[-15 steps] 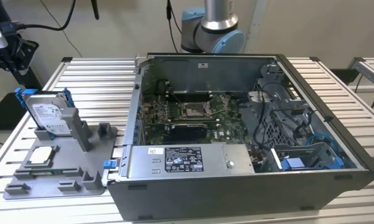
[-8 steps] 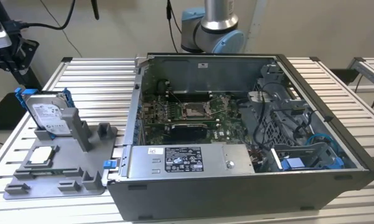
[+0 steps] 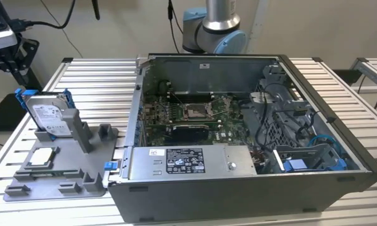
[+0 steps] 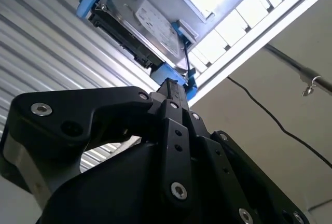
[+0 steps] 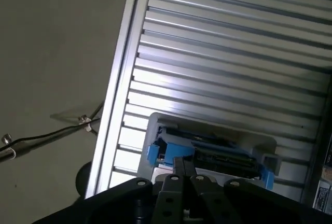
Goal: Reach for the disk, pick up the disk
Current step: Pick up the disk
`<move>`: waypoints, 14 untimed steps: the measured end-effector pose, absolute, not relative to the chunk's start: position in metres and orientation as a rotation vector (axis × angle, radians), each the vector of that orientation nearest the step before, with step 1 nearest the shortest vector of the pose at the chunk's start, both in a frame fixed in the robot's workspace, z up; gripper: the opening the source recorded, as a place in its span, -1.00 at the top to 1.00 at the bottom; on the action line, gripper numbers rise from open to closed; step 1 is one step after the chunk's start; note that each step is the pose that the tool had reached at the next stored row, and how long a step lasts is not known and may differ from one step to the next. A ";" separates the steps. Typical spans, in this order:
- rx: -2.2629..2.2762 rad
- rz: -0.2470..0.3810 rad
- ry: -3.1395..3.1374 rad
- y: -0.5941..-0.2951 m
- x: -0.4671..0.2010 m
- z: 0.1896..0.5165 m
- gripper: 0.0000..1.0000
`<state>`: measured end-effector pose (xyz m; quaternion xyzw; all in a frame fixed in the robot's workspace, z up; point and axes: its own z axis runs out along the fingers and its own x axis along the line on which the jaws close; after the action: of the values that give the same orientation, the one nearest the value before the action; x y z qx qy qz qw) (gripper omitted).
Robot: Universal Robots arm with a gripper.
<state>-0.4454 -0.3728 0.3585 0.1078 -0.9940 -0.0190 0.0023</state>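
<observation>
At the exterior view's left the disk [image 3: 49,114] sits upright in its gray stand [image 3: 88,162], not grabbed; your gripper [image 4: 171,85] hangs near its blue edge holding nothing, opening can't be told, so reach looks part done, pick-up left

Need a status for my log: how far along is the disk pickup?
Done: the reach looks nearly complete, since the hand sits close to the disk in the second wrist view; contact cannot be judged. In hand: nothing shows as lifted; the disk stands in its gray holder. Left: the pickup.
</observation>
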 end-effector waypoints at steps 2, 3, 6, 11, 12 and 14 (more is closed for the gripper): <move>0.382 -0.059 -3.113 -0.373 -0.445 0.359 1.00; 0.407 -0.059 -3.109 -0.373 -0.445 0.358 1.00; 0.489 -0.059 -3.096 -0.373 -0.445 0.358 1.00; 0.629 -0.058 -3.069 -0.373 -0.445 0.359 1.00; 0.657 -0.058 -3.063 -0.373 -0.445 0.359 1.00; 0.713 -0.058 -3.050 -0.373 -0.445 0.359 1.00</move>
<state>-0.4454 -0.3728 0.3585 0.2276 -0.9736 -0.0186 0.0046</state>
